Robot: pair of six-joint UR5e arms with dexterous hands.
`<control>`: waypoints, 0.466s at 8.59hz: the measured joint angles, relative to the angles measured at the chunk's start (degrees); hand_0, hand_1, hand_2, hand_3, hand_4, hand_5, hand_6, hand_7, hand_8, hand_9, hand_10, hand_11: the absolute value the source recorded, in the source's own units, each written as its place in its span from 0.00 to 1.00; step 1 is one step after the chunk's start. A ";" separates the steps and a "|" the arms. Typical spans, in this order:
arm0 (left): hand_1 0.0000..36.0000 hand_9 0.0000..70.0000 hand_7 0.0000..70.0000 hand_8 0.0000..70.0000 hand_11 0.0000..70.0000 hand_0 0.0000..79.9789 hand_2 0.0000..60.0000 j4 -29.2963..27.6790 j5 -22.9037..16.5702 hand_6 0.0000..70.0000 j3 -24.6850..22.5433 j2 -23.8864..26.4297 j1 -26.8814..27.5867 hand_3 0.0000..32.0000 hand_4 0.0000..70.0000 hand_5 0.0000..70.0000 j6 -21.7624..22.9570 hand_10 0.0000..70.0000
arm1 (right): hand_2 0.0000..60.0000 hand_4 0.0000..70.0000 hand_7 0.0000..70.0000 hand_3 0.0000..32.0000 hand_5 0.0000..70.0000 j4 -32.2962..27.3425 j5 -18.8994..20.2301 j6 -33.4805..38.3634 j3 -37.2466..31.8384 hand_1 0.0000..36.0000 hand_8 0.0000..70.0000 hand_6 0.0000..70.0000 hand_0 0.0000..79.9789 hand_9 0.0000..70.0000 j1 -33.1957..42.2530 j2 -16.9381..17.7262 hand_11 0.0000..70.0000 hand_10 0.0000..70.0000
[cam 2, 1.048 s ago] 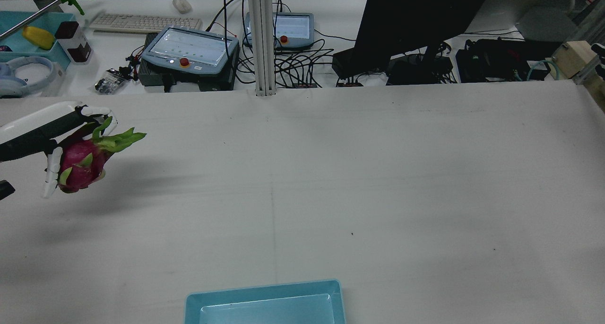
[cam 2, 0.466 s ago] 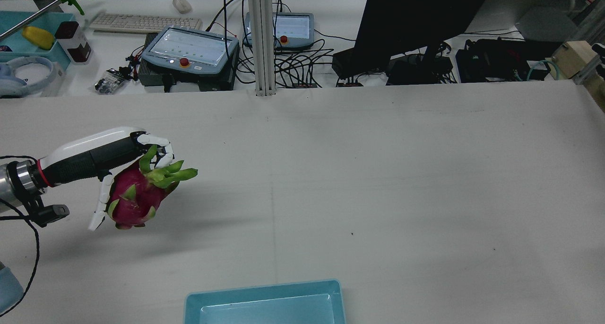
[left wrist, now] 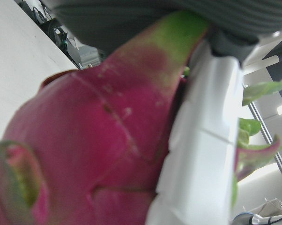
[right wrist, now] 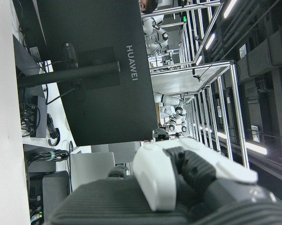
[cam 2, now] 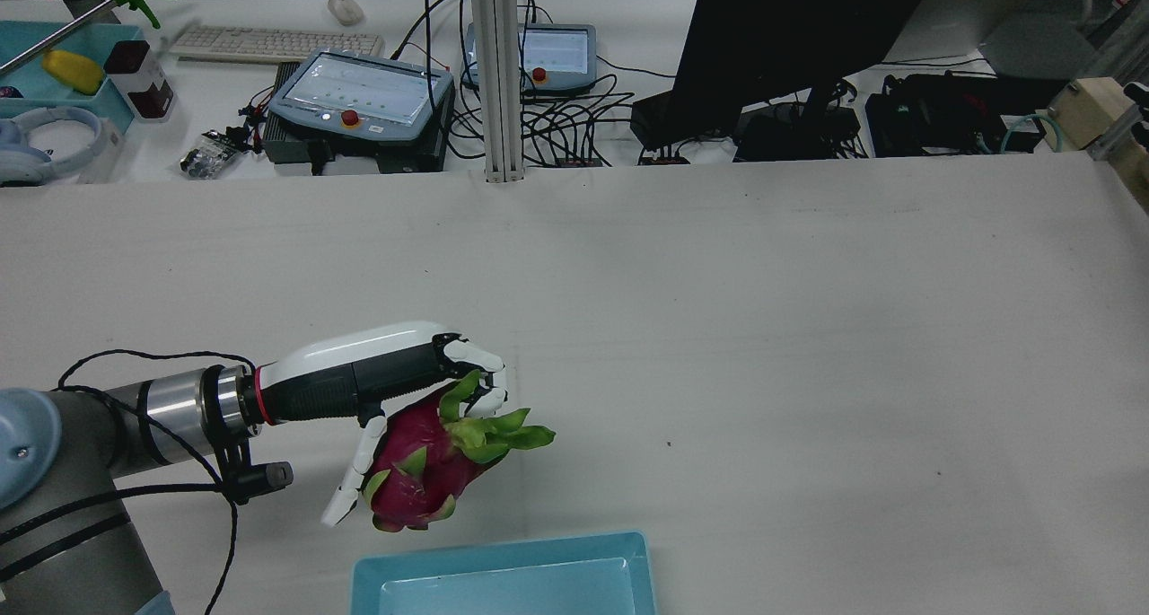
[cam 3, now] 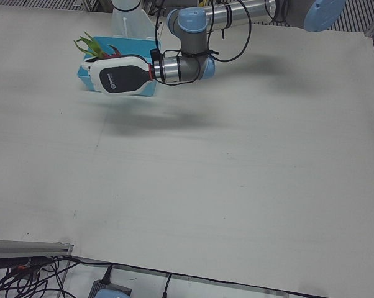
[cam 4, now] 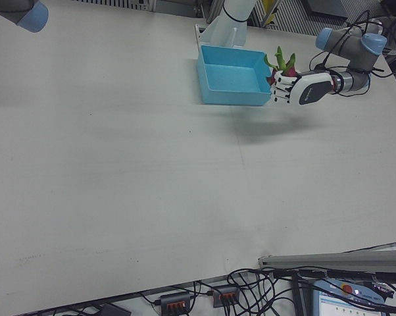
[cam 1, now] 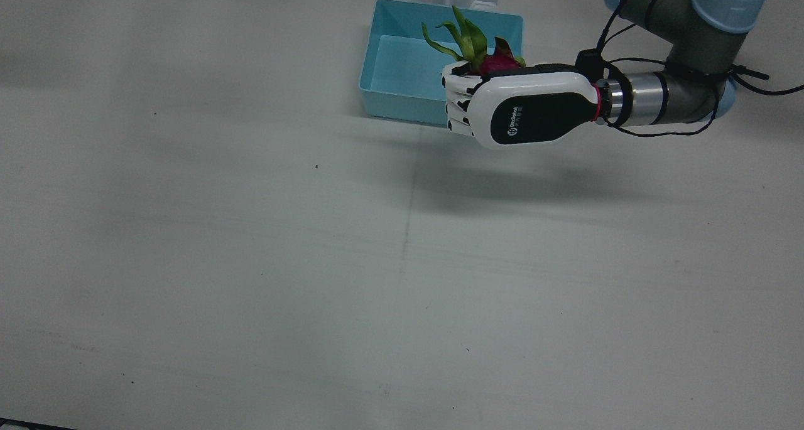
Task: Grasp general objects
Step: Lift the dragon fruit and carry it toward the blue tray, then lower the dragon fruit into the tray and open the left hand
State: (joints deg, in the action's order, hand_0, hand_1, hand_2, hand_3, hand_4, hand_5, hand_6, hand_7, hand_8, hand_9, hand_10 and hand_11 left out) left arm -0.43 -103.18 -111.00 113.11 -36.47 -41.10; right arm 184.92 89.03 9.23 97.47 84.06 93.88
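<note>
Just beside bin (cam 2: 503, 572) rim: left robot hand (cam 2: 395, 390), dragon fruit (cam 2: 422, 471).

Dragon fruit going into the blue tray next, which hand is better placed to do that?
The left hand, probably. It already grips the dragon fruit in the air beside the blue tray. The right hand shows only in its own camera, holding nothing, away from the tray.

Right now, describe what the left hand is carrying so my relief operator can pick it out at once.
Find the blue tray at the table's robot-side edge. Just beside it, the left hand holds a dragon fruit in the air. It is magenta with green leafy scales, the only fruit on this table.
</note>
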 measured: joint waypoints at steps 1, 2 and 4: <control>1.00 1.00 1.00 1.00 1.00 1.00 1.00 0.85 0.46 1.00 -0.31 1.26 2.42 0.00 0.35 1.00 0.11 1.00 | 0.00 0.00 0.00 0.00 0.00 0.00 0.00 0.00 0.00 0.00 0.00 0.00 0.00 0.00 0.01 0.00 0.00 0.00; 1.00 1.00 1.00 1.00 1.00 1.00 1.00 1.20 0.98 1.00 -0.49 2.11 4.22 0.00 0.36 1.00 0.18 1.00 | 0.00 0.00 0.00 0.00 0.00 0.00 -0.03 0.00 0.00 0.00 0.00 0.00 0.00 0.00 0.02 -0.01 0.00 0.00; 1.00 1.00 1.00 1.00 1.00 1.00 1.00 -0.19 1.25 1.00 -0.16 2.79 7.27 0.00 0.38 1.00 0.08 1.00 | 0.00 0.00 0.00 0.00 0.00 -0.05 -0.02 0.03 -0.05 0.00 0.00 0.00 0.00 0.00 0.00 -0.01 0.00 0.00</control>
State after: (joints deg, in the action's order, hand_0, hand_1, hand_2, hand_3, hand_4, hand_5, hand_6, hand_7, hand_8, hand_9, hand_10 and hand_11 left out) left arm -0.61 -101.92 -111.15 115.90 -29.20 -41.03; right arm 184.87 89.01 9.26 97.42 84.06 93.87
